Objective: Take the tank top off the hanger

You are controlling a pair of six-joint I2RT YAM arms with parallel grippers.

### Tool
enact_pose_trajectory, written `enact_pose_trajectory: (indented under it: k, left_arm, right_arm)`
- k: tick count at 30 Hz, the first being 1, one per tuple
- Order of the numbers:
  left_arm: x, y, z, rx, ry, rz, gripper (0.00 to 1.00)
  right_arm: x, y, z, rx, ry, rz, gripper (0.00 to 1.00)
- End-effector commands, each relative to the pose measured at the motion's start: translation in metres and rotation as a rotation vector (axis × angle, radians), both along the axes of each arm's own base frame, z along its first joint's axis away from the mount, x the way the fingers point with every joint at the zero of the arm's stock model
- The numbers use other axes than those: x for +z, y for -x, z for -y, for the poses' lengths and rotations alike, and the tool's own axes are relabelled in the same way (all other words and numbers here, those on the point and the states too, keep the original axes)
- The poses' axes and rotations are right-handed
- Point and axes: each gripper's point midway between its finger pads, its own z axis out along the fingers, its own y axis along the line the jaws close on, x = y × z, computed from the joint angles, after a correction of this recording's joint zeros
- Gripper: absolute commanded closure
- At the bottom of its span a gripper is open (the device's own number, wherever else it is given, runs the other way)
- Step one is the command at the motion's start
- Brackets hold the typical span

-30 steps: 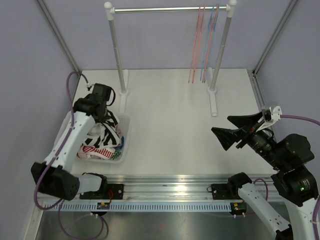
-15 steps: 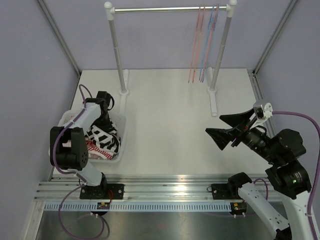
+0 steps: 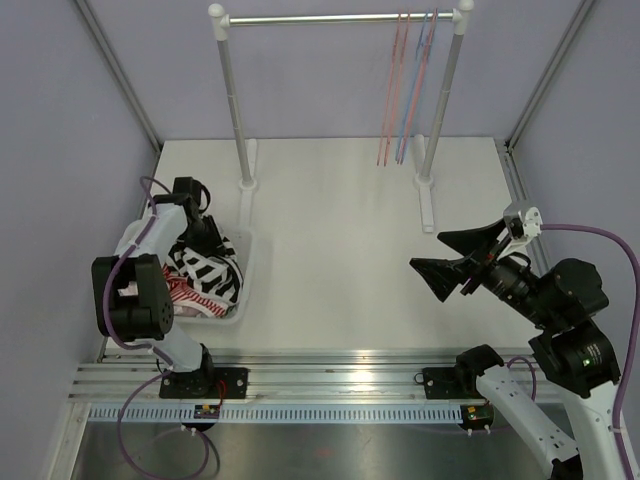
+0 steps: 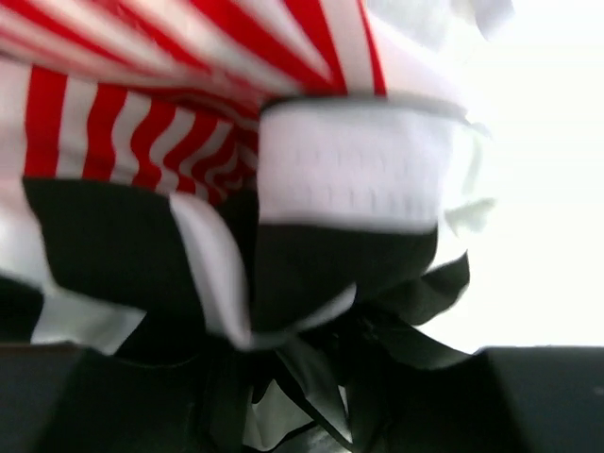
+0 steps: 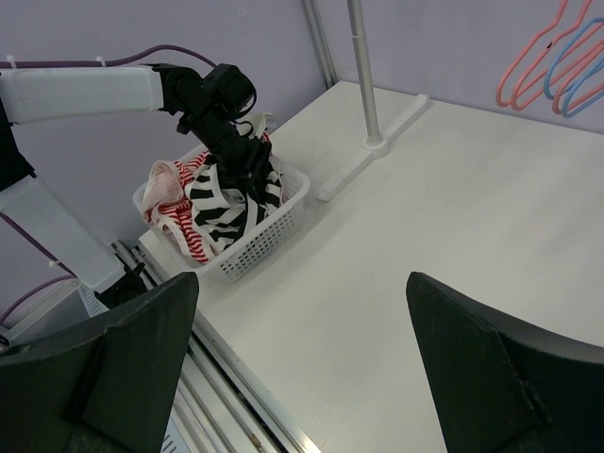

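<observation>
The black-and-white zebra-striped tank top [image 3: 207, 268] lies bunched in a white plastic basket [image 3: 243, 297] with slotted walls, at the left side of the table [image 3: 340, 250]. It sits on top of the heap and is off every hanger. Beside and under it in the same basket is a red-and-white striped garment [image 3: 184, 292], and the right wrist view shows a pale pink fold at the basket's outer corner. How many garments the basket holds in all cannot be told.

The left gripper [image 3: 212, 243] reaches down into the basket with its tip against the tank top. The left wrist view is filled with blurred cloth, black and white folds below red stripes, and the claw is partly open and still opening.

The right gripper [image 3: 428, 250] hangs above the right part of the table, well away from the basket, its two fingers spread wide with nothing between them.

At the back of the table stands one clothes rack [image 3: 340, 18], a metal rail on two uprights. At least three bare wire hangers [image 3: 400, 90], pink and blue, hang close together near its right end.
</observation>
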Motion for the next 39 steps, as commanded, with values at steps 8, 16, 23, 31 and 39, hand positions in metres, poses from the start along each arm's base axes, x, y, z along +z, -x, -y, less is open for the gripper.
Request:
enact_pose_trajectory:
  k: [8,16,23,31,39]
  left_arm:
    - [-0.003,-0.028,-0.011,0.086,0.126,0.054,0.52]
    - [0.033,-0.051,-0.007,0.098,0.159,0.183,0.29]
    - [0.094,-0.034,-0.018,0.109,0.068,0.358,0.01]
    - [0.182,-0.005,-0.018,0.038,-0.002,0.580,0.01]
    - [0.258,0.053,-0.016,-0.067,-0.205,0.858,0.01]
  right_arm:
    - [0.006,0.003,-0.007,0.041,-0.053,-0.005,0.01]
    - [0.006,0.005,0.000,0.007,-0.024,-0.009,0.00]
    - [0.005,0.005,0.020,-0.104,0.019,-0.034,0.01]
    - [-0.018,-0.016,0.052,-0.326,0.078,-0.158,0.00]
    - [-0.031,-0.030,0.105,-0.625,0.194,-0.219,0.00]
